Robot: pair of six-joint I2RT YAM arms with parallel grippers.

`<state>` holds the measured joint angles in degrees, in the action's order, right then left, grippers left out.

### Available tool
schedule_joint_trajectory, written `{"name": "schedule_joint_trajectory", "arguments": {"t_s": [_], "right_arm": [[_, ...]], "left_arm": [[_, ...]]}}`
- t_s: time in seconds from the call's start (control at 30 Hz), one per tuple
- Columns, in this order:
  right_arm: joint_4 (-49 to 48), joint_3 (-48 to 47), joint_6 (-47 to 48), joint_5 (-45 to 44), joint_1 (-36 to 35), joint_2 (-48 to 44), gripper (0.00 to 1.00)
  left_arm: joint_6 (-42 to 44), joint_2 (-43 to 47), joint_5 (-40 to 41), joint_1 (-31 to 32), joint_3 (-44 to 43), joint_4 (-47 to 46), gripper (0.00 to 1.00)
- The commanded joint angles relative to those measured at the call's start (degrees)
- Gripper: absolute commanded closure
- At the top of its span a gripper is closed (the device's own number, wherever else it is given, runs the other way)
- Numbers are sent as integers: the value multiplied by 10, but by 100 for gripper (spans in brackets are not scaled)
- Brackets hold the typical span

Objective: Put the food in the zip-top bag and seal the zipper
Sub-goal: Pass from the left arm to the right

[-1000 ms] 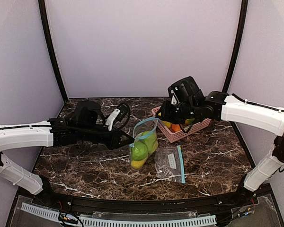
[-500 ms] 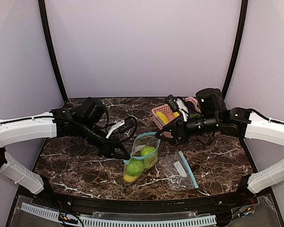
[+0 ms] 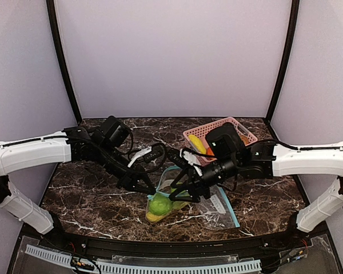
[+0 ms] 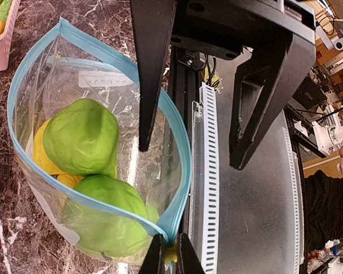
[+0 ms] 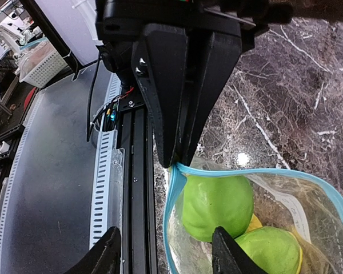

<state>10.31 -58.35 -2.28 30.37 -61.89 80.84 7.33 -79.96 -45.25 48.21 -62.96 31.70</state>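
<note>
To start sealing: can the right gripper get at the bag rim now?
Likely yes: the right gripper hangs open just beside the bag rim, nothing between; the left gripper pinches only one corner.

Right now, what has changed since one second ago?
The right end effector let go of the bag's rim and came down, open, astride the rim of the zip-top bag. The bag slid nearer. The left end effector stays shut on the rim; green toy fruits remain inside.
</note>
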Motion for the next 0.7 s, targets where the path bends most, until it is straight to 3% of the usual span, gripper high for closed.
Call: {"name": "schedule_joint_trajectory", "arguments": {"t_s": [0.0,0.2,0.37,0.43,0.5,0.57,0.67], "right_arm": [[-6,-24,19,-17,-15,26,51],[-2,-37,30,-36,-20,51,66],[-7,-43,23,-54,-22,62,96],[-20,-37,-1,-61,-23,59,100],[-41,-25,-26,-78,-22,52,100],[-66,-12,-55,-96,-22,43,100],[-99,4,-96,-120,-22,32,100]], "left_arm": [[14,-5,-19,-5,-22,19,99],[15,-10,-16,-5,-26,24,99],[-2,-2,-9,-7,-17,9,99],[-18,7,5,-8,-9,-7,94],[-46,23,33,-11,9,-38,71],[-88,48,73,-12,42,-92,38],[-142,95,119,-12,111,-224,21]]}}
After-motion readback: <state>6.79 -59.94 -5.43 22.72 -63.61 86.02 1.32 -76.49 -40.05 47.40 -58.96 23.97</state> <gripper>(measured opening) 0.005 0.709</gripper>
